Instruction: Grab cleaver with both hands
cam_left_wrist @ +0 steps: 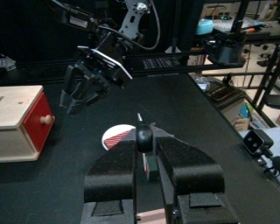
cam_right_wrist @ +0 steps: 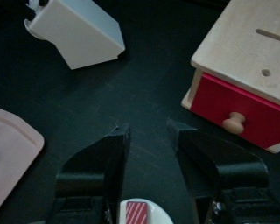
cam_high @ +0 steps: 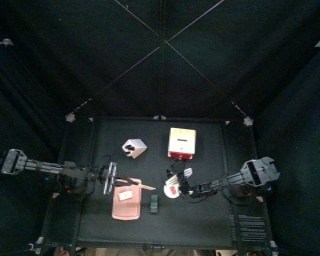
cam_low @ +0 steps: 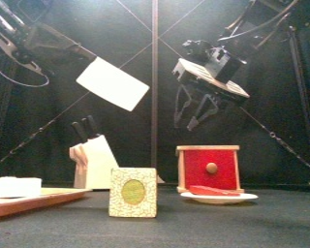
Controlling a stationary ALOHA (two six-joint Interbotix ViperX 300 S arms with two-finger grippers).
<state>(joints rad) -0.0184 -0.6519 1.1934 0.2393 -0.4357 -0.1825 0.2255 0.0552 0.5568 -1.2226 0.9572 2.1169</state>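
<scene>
A salmon-pink cutting board lay flat on the near left part of the table (cam_high: 210,225). The left gripper held the cleaver. Just right of the board lay a small dark green oblong item (cam_high: 153,203), and beyond that a small plate (cam_low: 220,197) with something red on it.

The right gripper (cam_low: 201,114) hung in the air above the plate, pointing down, its fingers spread wide and empty. The left gripper (cam_left_wrist: 143,140) was raised over the left side, its fingers nearly together. They pinched the cleaver's handle.

At the far side stood a white knife block (cam_high: 132,148) and, to its right, a red-and-cream box (cam_high: 184,143).

The step in hand seemed to be the approach, with the cleaver already in the left gripper. The next move likely called for the left arm to keep hold of the cleaver, with the right one working near the plate.
</scene>
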